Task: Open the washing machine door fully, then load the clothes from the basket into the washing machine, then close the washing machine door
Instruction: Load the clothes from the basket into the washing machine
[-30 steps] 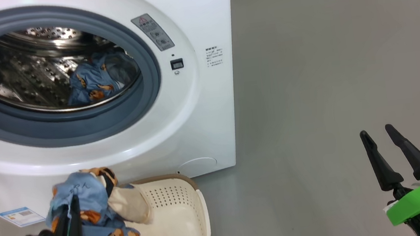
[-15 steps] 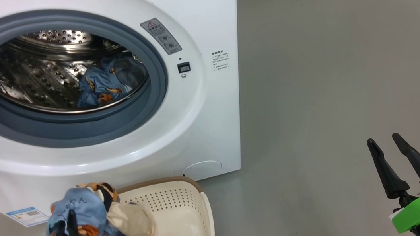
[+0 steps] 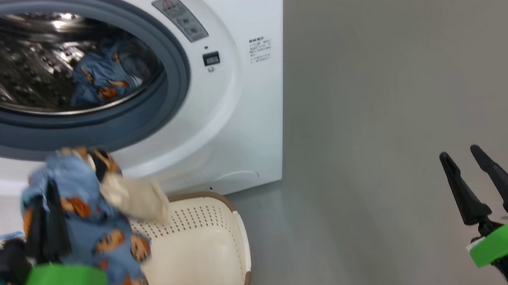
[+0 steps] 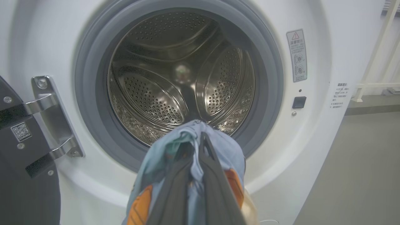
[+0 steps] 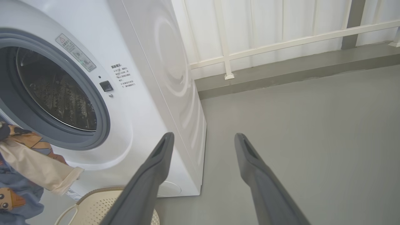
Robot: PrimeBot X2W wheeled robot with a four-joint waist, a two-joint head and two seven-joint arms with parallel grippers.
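The washing machine (image 3: 250, 114) stands with its drum (image 4: 181, 81) open, and a blue piece of the clothes (image 3: 101, 79) lies inside. The washing machine door (image 4: 22, 187) is swung out at the left on its steel hinge (image 4: 47, 106). My left gripper (image 3: 48, 187) is shut on a bundle of blue printed and white clothes (image 3: 93, 215), held above the basket (image 3: 211, 264) just below the drum's mouth. In the left wrist view the shut fingers (image 4: 212, 181) point at the drum with cloth (image 4: 225, 147) draped over them. My right gripper (image 3: 459, 152) stands open over the floor at the right.
Grey floor (image 3: 395, 72) stretches to the right of the machine. A white railing and low kerb (image 5: 281, 40) run behind it. The basket (image 5: 103, 206) sits on the floor against the machine's front, and its visible inside is bare.
My left gripper has risen with the clothes bundle from just over the basket up to the drum's lower rim. The head camera has shifted. The right gripper has stayed put.
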